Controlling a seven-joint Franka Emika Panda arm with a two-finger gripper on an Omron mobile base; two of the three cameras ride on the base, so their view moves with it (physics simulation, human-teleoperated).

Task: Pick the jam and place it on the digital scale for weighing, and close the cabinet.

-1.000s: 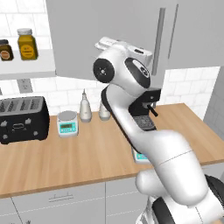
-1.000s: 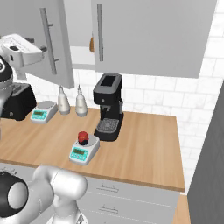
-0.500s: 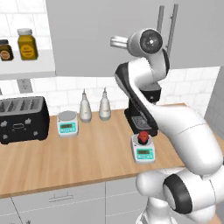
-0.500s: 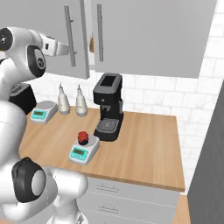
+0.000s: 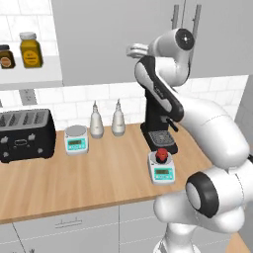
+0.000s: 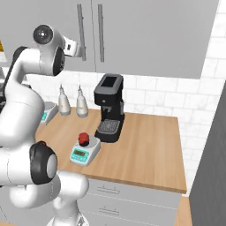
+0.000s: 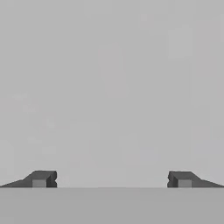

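At left of the left base view, yellow-labelled jars [image 5: 30,49] sit on the open shelf. Since a second ago the cabinet door [image 5: 113,42] has swung nearly shut, so closing is almost done. The jam [image 5: 161,156] rests on the digital scale [image 5: 162,170], lower right. The hand view adds the gripper [image 7: 112,180], wide apart, empty, facing flat grey.

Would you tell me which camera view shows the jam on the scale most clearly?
The right base view: the jam sits unobstructed on the digital scale. The left base view shows it too, close beside the arm. The hand view faces flat grey.
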